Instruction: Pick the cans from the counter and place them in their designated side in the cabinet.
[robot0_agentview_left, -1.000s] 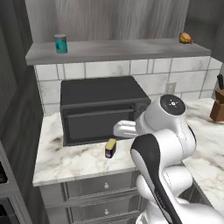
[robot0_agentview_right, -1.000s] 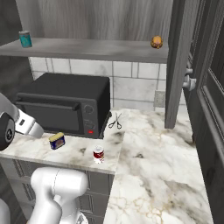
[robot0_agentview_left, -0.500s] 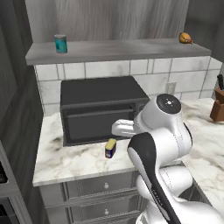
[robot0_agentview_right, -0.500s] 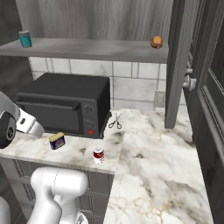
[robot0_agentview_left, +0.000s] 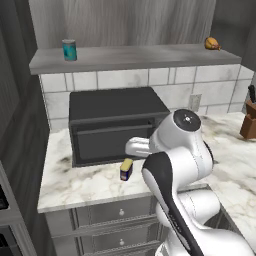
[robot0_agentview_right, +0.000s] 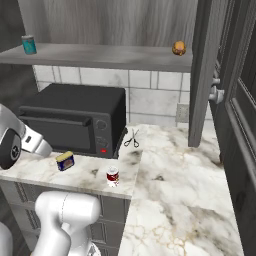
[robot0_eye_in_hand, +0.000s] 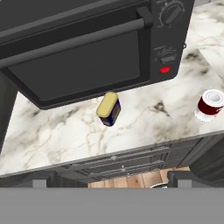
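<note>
While the microwave (robot0_agentview_right: 75, 117) takes up the back of the desk (robot0_agentview_right: 175, 170), the blue can (robot0_eye_in_hand: 108, 109) with the yellow top stands on the marble just in front of its door, and the red can (robot0_agentview_right: 113, 177) stands near the desk's front edge, off the microwave's knob corner. Scissors (robot0_agentview_right: 132, 138) lie on the marble just beside the microwave's knob side, towards the tiled wall. Above the microwave runs the cabinet's (robot0_agentview_left: 125, 20) long grey shelf (robot0_agentview_left: 135, 56): a teal can (robot0_agentview_left: 69, 50) stands over the microwave's far side, and a brown-orange food lump (robot0_agentview_right: 179, 48) sits well past its knob side. An open cabinet door (robot0_agentview_right: 202, 70) hangs beyond the scissors. A knife block (robot0_agentview_left: 248, 120) stands at the desk's far end from the microwave. Grey drawers (robot0_eye_in_hand: 127, 164) with round knobs run under the marble, with wood floor below. Hovering in front of the microwave door and above the blue can, the hand has its fingers spread wide and holds nothing.
</note>
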